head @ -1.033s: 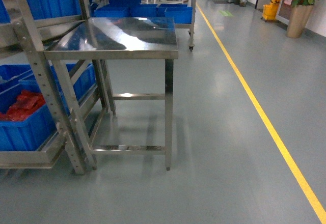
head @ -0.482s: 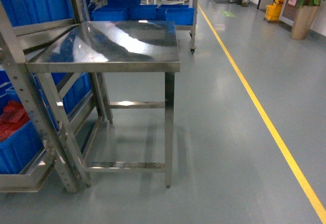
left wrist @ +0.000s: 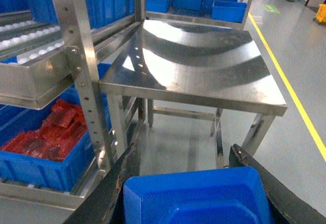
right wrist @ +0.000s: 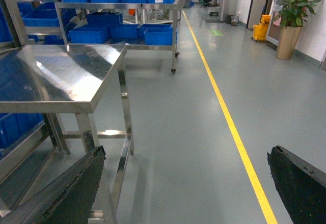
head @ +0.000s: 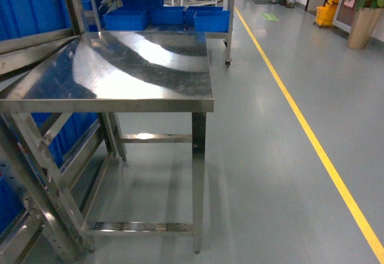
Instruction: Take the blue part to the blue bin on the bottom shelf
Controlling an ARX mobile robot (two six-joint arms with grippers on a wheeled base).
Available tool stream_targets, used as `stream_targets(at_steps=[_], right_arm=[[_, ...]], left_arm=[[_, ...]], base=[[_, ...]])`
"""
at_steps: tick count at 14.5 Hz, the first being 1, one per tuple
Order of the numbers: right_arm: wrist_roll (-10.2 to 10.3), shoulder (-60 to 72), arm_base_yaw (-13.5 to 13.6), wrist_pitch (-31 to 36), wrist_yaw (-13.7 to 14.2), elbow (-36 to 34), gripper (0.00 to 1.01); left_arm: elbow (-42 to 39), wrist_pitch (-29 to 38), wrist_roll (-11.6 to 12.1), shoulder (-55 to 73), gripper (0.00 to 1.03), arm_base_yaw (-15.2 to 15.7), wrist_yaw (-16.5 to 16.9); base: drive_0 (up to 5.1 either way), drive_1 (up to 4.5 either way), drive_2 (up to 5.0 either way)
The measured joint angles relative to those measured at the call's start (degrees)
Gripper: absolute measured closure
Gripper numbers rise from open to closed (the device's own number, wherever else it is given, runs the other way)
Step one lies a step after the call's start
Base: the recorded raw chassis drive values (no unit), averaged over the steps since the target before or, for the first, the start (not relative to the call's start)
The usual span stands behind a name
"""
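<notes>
**Base closing on table, part in hand**

Table (head: 120, 72) now fills more of the head view than a second ago; the red-parts bin has slid out of it to the left.

Nearest: left end effector (left wrist: 191, 183) clenched on the blue part (left wrist: 193, 196). Right end effector (right wrist: 183, 183) released, holding nothing.

Next out: bottom shelf (left wrist: 41, 193), low left, carrying a blue bin (left wrist: 35, 165) of red parts.

Risk: rack upright (left wrist: 81, 71) stands between arm and shelf; a low swing could clip it and knock the part loose.
</notes>
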Motion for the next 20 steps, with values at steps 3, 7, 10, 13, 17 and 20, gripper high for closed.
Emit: stream_targets(at_steps=[3,7,10,13,17,20], right_arm=[[0.00,0.00,0.00,-0.26,-0.02,0.00,0.03],[0.02,0.00,0.00,-0.24,0.13,0.00,0.03],[0.02,0.00,0.00,-0.20,0.09,0.00,0.03],[0.02,0.00,0.00,-0.20,0.02,0.00,0.03],[0.00,0.00,0.00,-0.13,0.00,0.00,0.03],[0.00,0.00,0.00,-0.22,0.00,0.00,0.03]], left_arm=[[0.00,0.11,0.00,0.04,0.59,0.00,0.02],[0.00,0.22,0.00,0.00,0.59,0.00,0.31],[0.00,0.09,0.00,0.00,0.59,-0.04,0.22],[0.00,0.22,0.00,0.00,0.59,-0.04,0.22],[0.00,-0.02,0.00,-0.02,0.59,-0.04,-0.02],[0.00,0.28,-0.02,-0.09,0.59,0.00,0.04]], base=[[0.0,2.76,-2.8],[-2.5,1.20,1.2],[-4.8,2.64,2.6],[-5.0,2.40,2.4],[-4.9,2.46,2.5],[-4.9,2.46,2.5]])
